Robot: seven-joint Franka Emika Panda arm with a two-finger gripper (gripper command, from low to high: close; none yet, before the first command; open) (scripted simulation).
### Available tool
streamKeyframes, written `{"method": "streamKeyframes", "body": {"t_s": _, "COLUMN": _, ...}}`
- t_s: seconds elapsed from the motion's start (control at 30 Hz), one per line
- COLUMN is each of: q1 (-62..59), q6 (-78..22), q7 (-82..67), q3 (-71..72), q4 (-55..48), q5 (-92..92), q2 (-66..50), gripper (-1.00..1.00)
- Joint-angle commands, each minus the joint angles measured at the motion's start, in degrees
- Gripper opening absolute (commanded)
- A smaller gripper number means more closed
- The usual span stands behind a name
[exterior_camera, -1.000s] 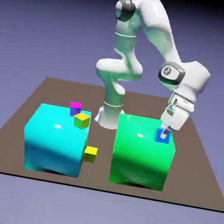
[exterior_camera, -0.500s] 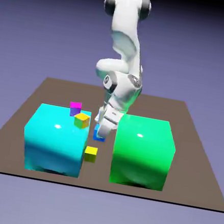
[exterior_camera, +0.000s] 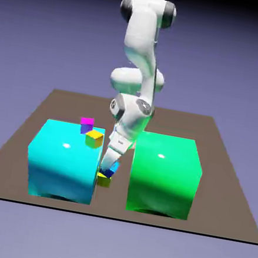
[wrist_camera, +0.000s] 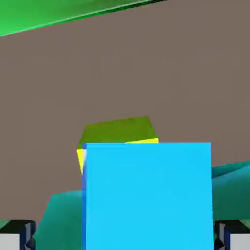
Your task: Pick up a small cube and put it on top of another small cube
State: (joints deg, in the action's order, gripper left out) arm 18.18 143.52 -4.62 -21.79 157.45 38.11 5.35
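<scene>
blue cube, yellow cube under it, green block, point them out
blue cube (wrist_camera: 146, 195), hand view, its broad bright face
yellow cube (wrist_camera: 117, 131), hand view, its olive shaded face
green block (exterior_camera: 165, 173), exterior view, its front face

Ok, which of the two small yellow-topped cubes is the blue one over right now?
The all-yellow cube on the table between the big blocks, under the blue cube; the other, green-sided cube sits atop the cyan block.

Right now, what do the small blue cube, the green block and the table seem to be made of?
All are rendered, so this is only a guess. Blue cube: flat, matte colour, no grain or shine; perhaps plastic or painted. Green block: glossy, with a bright highlight on top; like smooth plastic. Table: plain matte brown, no texture; material unclear.
</scene>
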Motion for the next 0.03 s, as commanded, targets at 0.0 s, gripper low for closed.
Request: {"method": "streamKeyframes", "body": {"t_s": 0.0, "q1": 0.13, "q6": -1.35, "q7": -0.54, "q3": 0.27, "q4": 0.08, "q5": -0.64, "q2": 1.4, "gripper": 1.0}}
